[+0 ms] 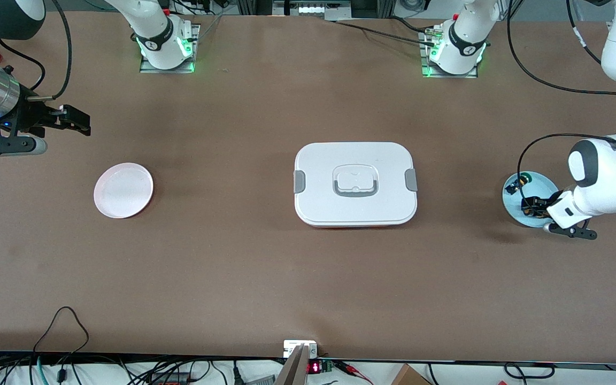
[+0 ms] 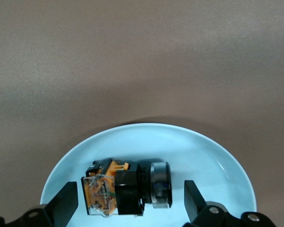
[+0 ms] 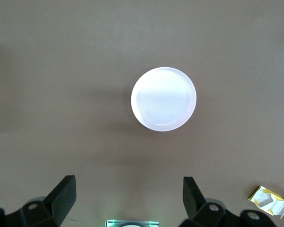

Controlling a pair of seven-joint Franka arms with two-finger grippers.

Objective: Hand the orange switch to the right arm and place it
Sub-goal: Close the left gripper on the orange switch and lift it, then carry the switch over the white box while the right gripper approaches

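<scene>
Lower right, the orange switch (image 2: 128, 191) is straddled, ungripped, by the left gripper (image 2: 131, 204), jaws open; handover and placing remain. The right gripper (image 3: 128, 198) waits open, upper left.

A robotics laboratory is indicated. Two white robot arms are bolted on metal base plates (image 1: 168, 63) lit green along one edge of a wide brown table (image 1: 265, 267), and black cables (image 1: 554, 85) are trailed across its surface. More wiring and a small red digital readout (image 1: 313, 367) are seen at the table's near edge. A few test props are laid out, among them a white lidded box (image 1: 355, 184) and two small dishes.
</scene>
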